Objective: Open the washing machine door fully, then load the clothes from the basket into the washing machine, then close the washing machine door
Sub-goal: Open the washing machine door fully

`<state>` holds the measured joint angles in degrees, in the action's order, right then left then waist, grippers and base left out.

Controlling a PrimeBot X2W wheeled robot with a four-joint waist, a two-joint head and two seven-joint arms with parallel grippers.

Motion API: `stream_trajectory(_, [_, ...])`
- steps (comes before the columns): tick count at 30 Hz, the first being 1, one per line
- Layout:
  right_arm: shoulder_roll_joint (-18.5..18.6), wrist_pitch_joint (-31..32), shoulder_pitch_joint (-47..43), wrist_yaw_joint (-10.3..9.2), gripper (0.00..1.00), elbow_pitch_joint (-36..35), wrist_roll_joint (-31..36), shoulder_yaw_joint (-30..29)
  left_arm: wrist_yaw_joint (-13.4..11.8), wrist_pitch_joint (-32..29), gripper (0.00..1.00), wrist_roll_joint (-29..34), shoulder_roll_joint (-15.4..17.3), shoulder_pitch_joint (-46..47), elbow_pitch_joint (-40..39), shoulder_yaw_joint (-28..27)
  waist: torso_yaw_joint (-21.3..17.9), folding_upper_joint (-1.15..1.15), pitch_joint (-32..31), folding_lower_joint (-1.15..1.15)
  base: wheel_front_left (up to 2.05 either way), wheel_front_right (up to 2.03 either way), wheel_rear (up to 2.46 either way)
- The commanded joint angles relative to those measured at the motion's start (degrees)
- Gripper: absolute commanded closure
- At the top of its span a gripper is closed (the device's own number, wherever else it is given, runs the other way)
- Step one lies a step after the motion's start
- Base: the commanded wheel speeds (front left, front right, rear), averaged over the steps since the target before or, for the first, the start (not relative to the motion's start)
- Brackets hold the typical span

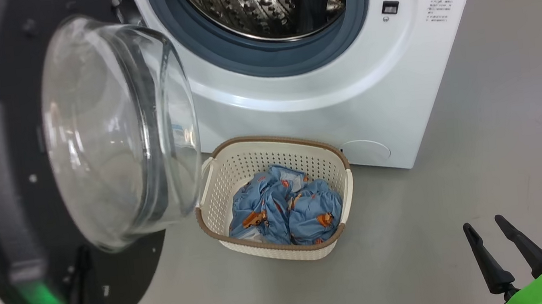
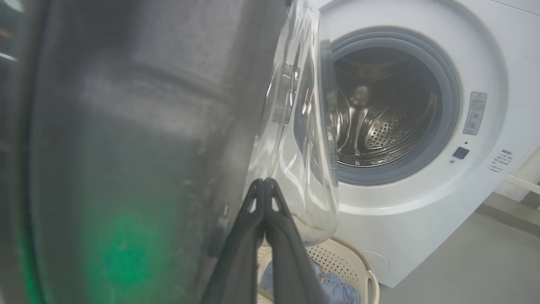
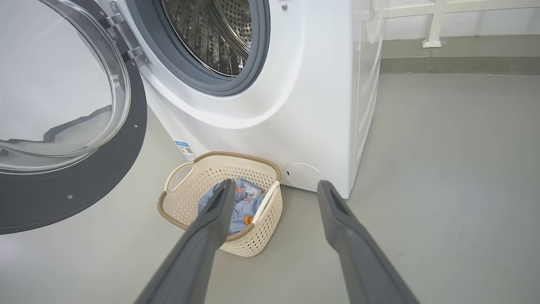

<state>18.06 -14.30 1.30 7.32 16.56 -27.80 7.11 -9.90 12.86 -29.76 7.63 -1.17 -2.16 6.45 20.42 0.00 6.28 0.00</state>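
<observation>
On the floor (image 1: 456,188), the basket (image 1: 252,166) is holding the clothes (image 1: 285,211); left end effector (image 2: 264,182) is hanging clenched, right end effector (image 1: 482,223) released.

We see grey floor (image 1: 498,113), smooth and matt, few faint scuff marks. Washing machine (image 1: 307,113) stands on it, white body square on floor. Basket (image 1: 233,176) sits upright on floor just before machine's front, low down, rim up; we cannot tell whether they touch. Beyond machine, floor runs back to grey skirting band (image 3: 464,65)
</observation>
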Motion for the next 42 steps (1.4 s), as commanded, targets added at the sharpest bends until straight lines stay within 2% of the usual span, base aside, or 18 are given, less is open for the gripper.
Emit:
stream_trajectory(1, [1.36,-0.70,1.49,0.17,0.00,-1.54,0.54,1.44,-1.16,0.04,1.00,-0.68,2.06,2.03,-1.36,-3.93,0.02,0.00,0.79,0.00,0.00,0.00,0.00])
stream_trajectory(10, [2.26,-0.70,2.47,0.17,0.00,-1.49,0.40,1.72,-2.55,0.61,1.00,-2.55,4.25,4.59,1.87,-9.54,0.05,0.00,2.37,0.00,0.00,0.00,0.00])
stream_trajectory(21, [3.17,-0.70,3.53,0.17,0.00,-1.54,0.35,2.01,-2.68,1.50,1.00,-3.75,6.52,6.97,7.15,-14.66,-0.01,0.00,3.79,0.00,0.00,0.00,0.00])
stream_trajectory(42, [3.87,-0.70,5.71,0.17,0.00,-2.18,0.79,1.84,-0.01,2.12,1.00,-1.95,13.51,18.83,23.80,-24.73,-1.26,0.00,8.46,0.00,0.00,0.00,0.00])
